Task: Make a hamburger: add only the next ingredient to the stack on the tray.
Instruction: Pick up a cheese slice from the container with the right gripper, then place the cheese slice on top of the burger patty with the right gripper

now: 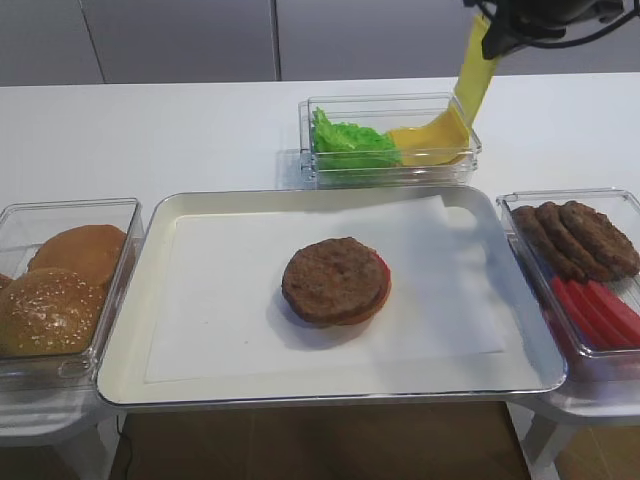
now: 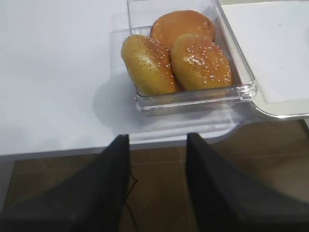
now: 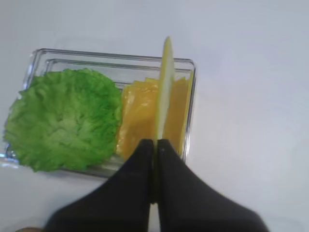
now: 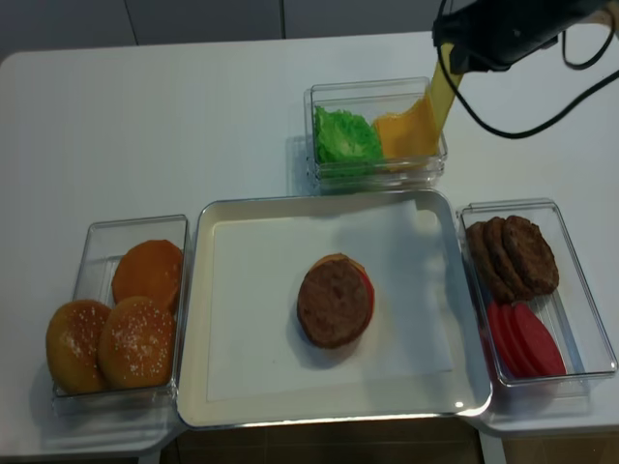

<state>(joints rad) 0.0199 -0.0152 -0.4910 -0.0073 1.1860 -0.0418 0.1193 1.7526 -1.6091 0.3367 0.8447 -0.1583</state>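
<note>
Right wrist view has the clearest look at the grab: the right gripper [image 3: 155, 145] has its two black fingers pressed together on the top edge of a cheese slice [image 3: 165, 92], which hangs edge-on to that camera over the far clear bin [image 3: 188, 65]. In the exterior high view the same slice dangles from the gripper at the top right, its lower end curling down to the rest of the yellow cheese in the bin (so it's lifted but not clear of the pile), right beside the lettuce [image 1: 350, 143].

The stack [image 1: 335, 281] sits about mid-tray on the white liner, patty on top with a red tomato edge peeking out on its right side. The tray [image 1: 140, 290] fills the middle of the table, almost touching the cheese bin behind it.

Left gripper [image 2: 157, 159] hangs near the table's front edge by the buns [image 2: 176, 58], fingers spread and nothing between them.

Patties [image 1: 575, 238] and tomato slices [image 1: 600, 310] share the right-hand bin.
</note>
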